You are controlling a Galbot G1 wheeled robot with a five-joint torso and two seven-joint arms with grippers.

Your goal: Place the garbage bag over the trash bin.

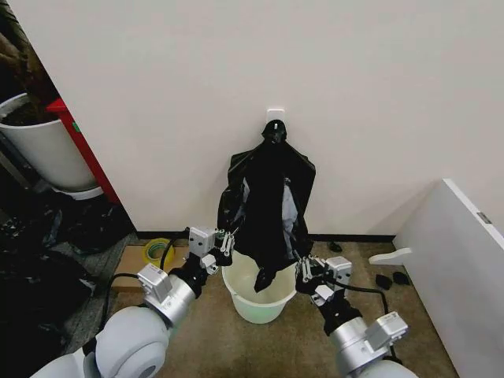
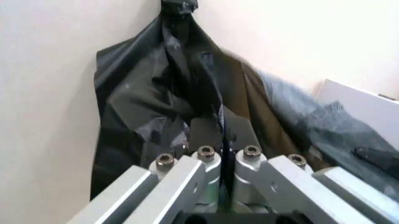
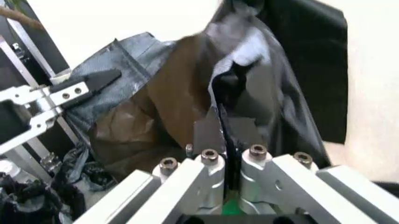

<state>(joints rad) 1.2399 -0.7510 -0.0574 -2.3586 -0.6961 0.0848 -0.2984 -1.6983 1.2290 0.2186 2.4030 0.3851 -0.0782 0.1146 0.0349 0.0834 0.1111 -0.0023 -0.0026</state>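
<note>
Far left: large white plant pot [image 1: 43,146] with soil and a stem, red panel [image 1: 83,150] leaning just right of it. Black clutter [image 1: 39,236] on the floor below. Yellow tape roll [image 1: 157,250] near the baseboard, on a flat cardboard sheet [image 1: 126,272]. White wall hook [image 1: 275,114] mid-wall. Right: white board [image 1: 461,268]; small black items [image 1: 391,279] on the floor beside it.

Prob. office/lab corner: bare wall [image 1: 236,63], white plant pot [image 1: 47,150], black plastic bags on floor [image 1: 378,331], white cabinet [image 1: 457,260].
</note>
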